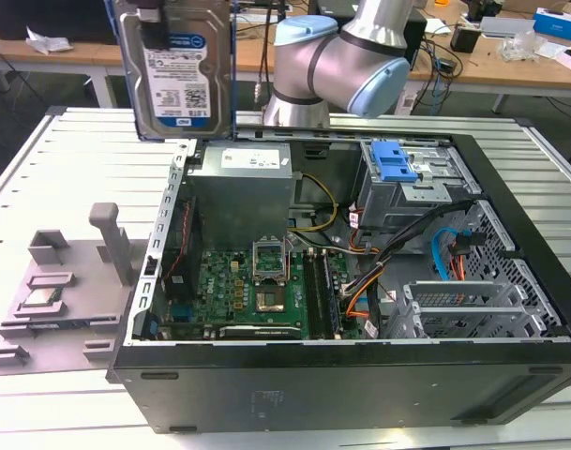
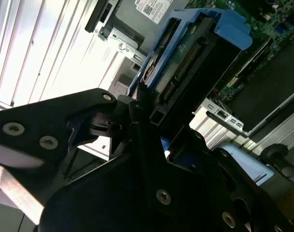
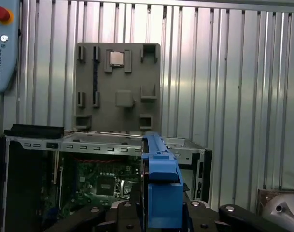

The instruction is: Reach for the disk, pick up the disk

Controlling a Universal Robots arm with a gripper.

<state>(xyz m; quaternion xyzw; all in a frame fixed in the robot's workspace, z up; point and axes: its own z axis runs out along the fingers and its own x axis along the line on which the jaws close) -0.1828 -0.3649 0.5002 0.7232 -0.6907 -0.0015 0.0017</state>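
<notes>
Disk [image 1: 177, 75] upright in gripper [image 3: 161, 212] grasp, above computer case [image 1: 341, 394]

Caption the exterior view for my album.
The disk held upright in the air over the open computer case, robot arm behind.

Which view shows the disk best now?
The exterior view: the disk shows its labelled face, raised above the computer case. The second wrist view shows its connector edge; the first wrist view shows its blue bracket edge-on.
</notes>
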